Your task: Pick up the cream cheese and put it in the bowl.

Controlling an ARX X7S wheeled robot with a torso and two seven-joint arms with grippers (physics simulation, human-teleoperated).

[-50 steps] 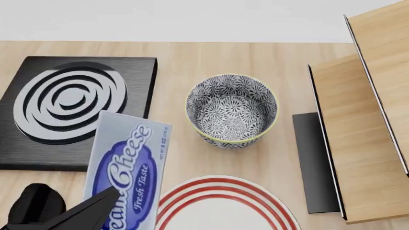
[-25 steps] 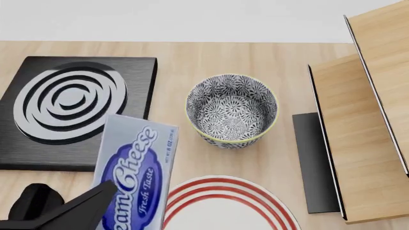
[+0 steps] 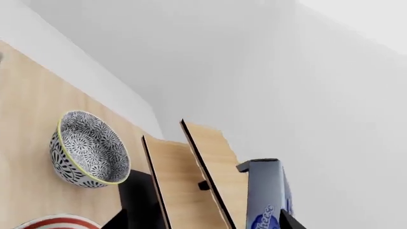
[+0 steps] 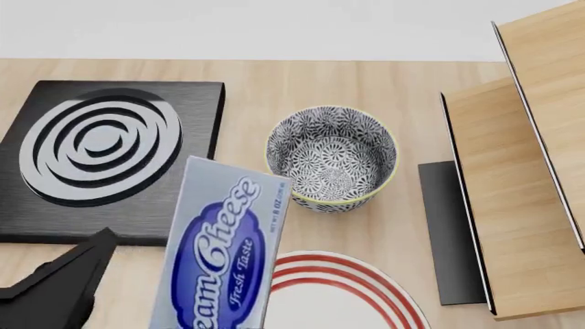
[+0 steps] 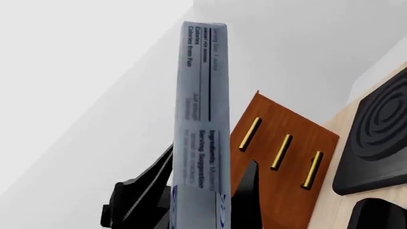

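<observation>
Head view: the cream cheese [image 4: 224, 250] is seen lifted clear of the wooden table [image 4: 302, 79], its printed face turned up toward the camera and its far end tilted toward the bowl [image 4: 331, 157]. The box overlaps the near-left rim of the red-ringed plate [image 4: 343, 291] in this view and hangs beside the black stove burner plate [image 4: 109, 154], so it is judged to be in transit rather than resting on anything. Part of a black arm [image 4: 55, 291] shows at the lower left; it does not hold the box.

In the right wrist view the box [image 5: 200, 119] is shown edge-on, upright, with dark fingers [image 5: 248, 191] pressed against both broad faces, so the right gripper is judged to be closed on the box across its thin dimension, a hold that keeps the long end free to be lowered into the bowl. The left gripper is apart from the box, and it is empty.

The bowl stands upright, open and empty, between the burner and the wooden shelf unit [image 4: 516, 178]. The box is near it but not yet above its opening; carrying it forward and to the right is judged to be what remains
</observation>
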